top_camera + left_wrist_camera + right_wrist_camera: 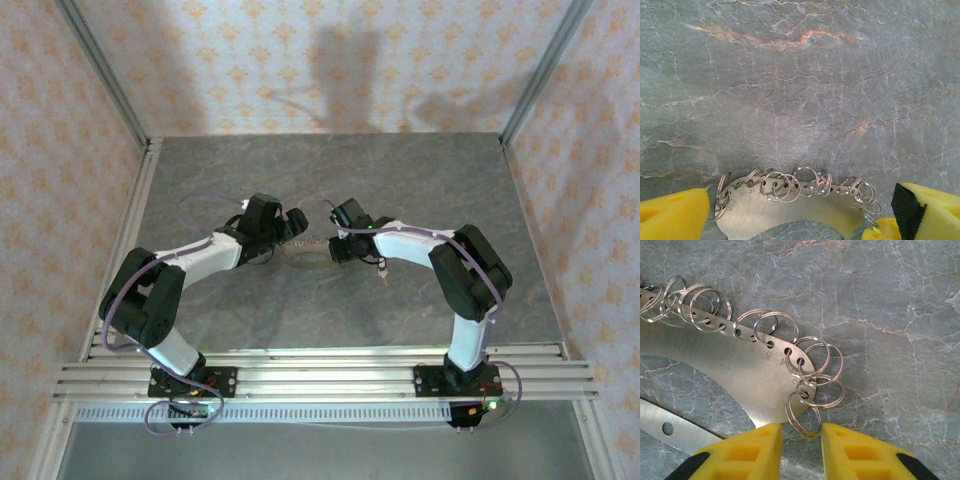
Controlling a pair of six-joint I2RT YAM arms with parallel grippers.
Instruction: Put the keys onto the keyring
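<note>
Right wrist view: at six o'clock an end split ring (802,412) is flanked by the narrowed right gripper (801,442), grip uncertain. The left gripper (800,212) is spread wide astride the curved plate (790,212). Firm pinching is needed next.

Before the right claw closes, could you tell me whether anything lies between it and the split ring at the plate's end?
Nothing visible does. The right claw straddles the end split ring, one yellow finger on each side; the ring is threaded through the perforated plate.
</note>
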